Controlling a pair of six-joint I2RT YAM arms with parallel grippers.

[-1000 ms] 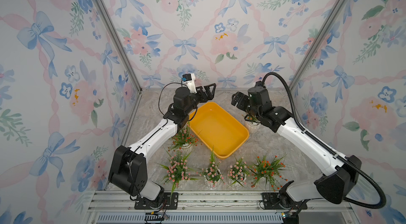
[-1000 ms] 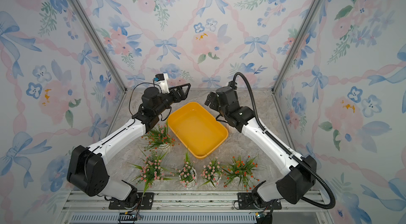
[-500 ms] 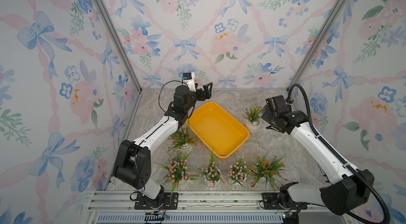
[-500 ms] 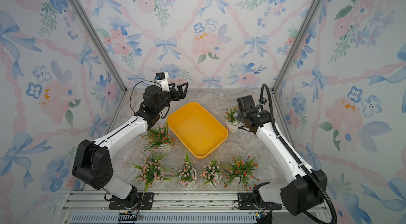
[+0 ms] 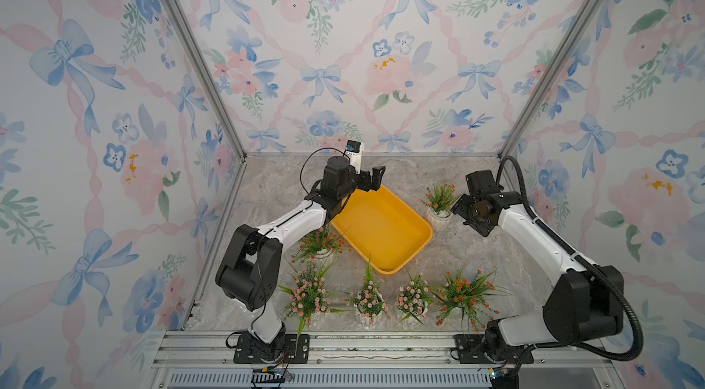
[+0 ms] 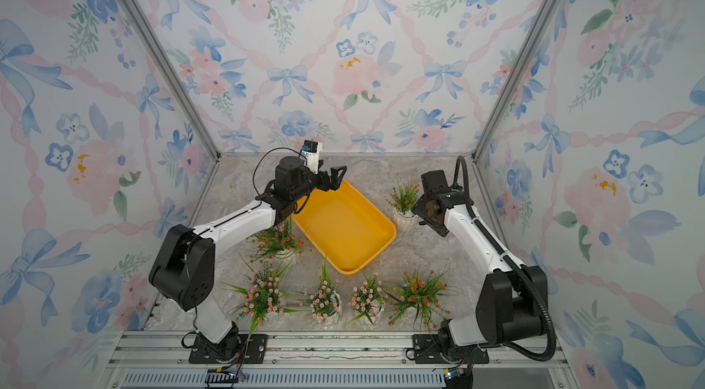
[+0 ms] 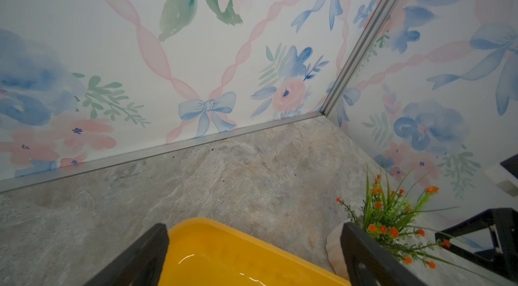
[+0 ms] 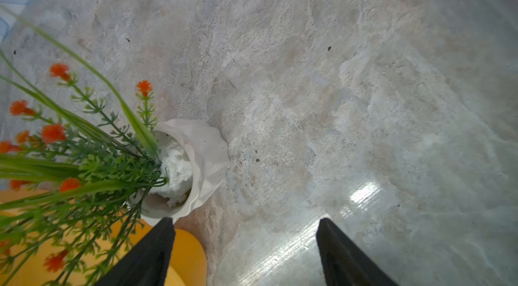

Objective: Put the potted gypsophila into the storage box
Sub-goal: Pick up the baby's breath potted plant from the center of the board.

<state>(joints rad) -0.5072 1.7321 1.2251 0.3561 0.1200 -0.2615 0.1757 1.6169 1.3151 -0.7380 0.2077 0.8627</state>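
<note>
Right wrist view shows the right gripper [image 8: 245, 220] with its jaws apart and nothing between them; only the bare marble table [image 8: 364, 102] lies in the gap. One jaw is just beside the white pot of the orange-flowered gypsophila [image 8: 207, 158], and it cannot be told if it touches the pot. A second ago this gripper hung over the same plant; since then it has swung outward and come down at the side of the pot away from the storage box [image 8: 187, 256]. The plant itself has not moved: it stands upright on the table, just outside the box. Probably the arm prepares a grasp from the side, so the jaws must yet come around the pot. The left gripper [image 7: 253, 225] is wide open and empty above the far corner of the box. The box holds nothing yet, and the other five plants [image 5: 368, 297] wait around its near end.
</note>
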